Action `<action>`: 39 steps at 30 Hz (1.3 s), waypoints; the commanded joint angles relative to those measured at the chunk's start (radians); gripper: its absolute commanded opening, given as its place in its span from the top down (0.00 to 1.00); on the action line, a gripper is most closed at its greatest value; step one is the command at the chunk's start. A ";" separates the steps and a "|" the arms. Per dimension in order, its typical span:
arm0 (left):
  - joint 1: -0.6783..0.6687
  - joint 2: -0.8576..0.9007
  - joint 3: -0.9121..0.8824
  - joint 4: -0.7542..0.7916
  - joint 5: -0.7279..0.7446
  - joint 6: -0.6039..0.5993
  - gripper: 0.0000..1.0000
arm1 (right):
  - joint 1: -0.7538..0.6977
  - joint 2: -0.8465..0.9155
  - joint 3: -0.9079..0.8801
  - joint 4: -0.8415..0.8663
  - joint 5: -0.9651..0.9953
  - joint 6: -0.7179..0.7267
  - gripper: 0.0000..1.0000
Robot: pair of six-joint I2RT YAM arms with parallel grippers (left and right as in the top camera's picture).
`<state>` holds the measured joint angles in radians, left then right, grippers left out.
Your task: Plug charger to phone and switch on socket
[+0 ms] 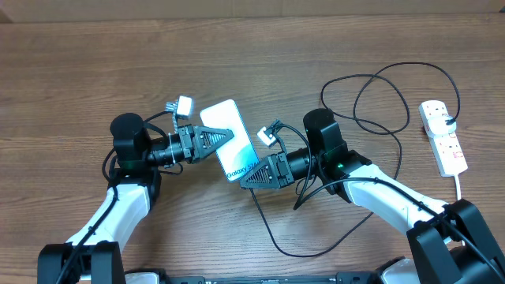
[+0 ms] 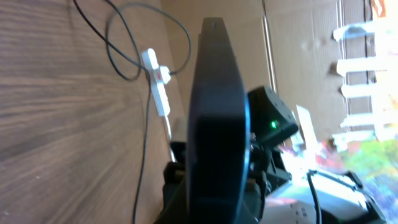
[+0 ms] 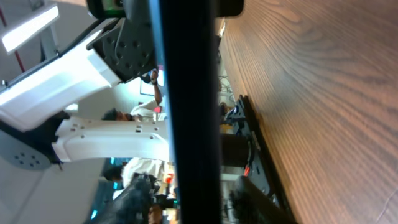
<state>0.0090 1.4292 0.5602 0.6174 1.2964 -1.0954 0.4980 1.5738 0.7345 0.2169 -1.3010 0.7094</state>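
The phone [image 1: 229, 134] is held over the table with its lit blue screen facing up and the "Galaxy" text at its near end. My left gripper [image 1: 221, 138] is shut on its far-left part. My right gripper [image 1: 251, 177] is opening at its Galaxy end. Both wrist views show the phone edge-on, as a dark bar [image 2: 217, 112] [image 3: 189, 112] between the fingers of the left gripper [image 2: 217, 205] and the right gripper [image 3: 193, 199]. The black charger cable [image 1: 402, 68] loops from the white socket [image 1: 443, 138] at far right and runs under my right gripper. Its connector tip is hidden.
The socket [image 2: 158, 84] and cable loops [image 2: 142, 180] also show in the left wrist view, with my right arm [image 2: 273, 121] behind the phone. My left arm [image 3: 81, 68] shows in the right wrist view. The wooden table [image 1: 158, 63] extends left and back.
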 commanded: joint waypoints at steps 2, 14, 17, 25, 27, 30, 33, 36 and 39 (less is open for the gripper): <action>0.026 -0.010 -0.004 0.007 -0.082 0.019 0.96 | -0.006 -0.014 0.019 0.005 -0.002 -0.066 0.45; 0.030 -0.010 -0.004 -0.422 -0.293 0.233 0.96 | -0.084 -0.014 0.019 -0.180 0.565 -0.245 0.08; 0.016 -0.010 -0.004 -0.458 -0.282 0.243 0.96 | -0.100 -0.014 0.019 -0.219 0.645 -0.272 0.07; -0.115 -0.010 0.108 -0.623 -0.416 0.266 0.96 | -0.207 -0.014 0.019 -0.248 0.667 -0.273 0.00; -0.148 -0.010 0.179 -0.754 -0.484 0.323 0.96 | -0.248 -0.020 0.019 -0.264 0.642 -0.273 0.00; -0.192 -0.010 0.314 -0.977 -0.581 0.429 0.96 | -0.298 -0.047 0.019 -0.299 0.618 -0.278 0.00; -0.224 -0.010 0.454 -1.152 -0.626 0.544 0.96 | -0.326 -0.101 0.019 -0.342 0.618 -0.320 0.00; -0.235 -0.010 0.571 -1.284 -0.626 0.649 0.96 | -0.331 -0.187 0.019 -0.387 0.619 -0.339 0.00; -0.235 -0.010 0.644 -1.390 -0.623 0.739 0.96 | -0.330 -0.289 0.019 -0.439 0.620 -0.374 0.00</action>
<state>-0.2230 1.4296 1.1282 -0.7250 0.6819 -0.5209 0.1699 1.3804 0.7399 -0.2024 -0.6746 0.3885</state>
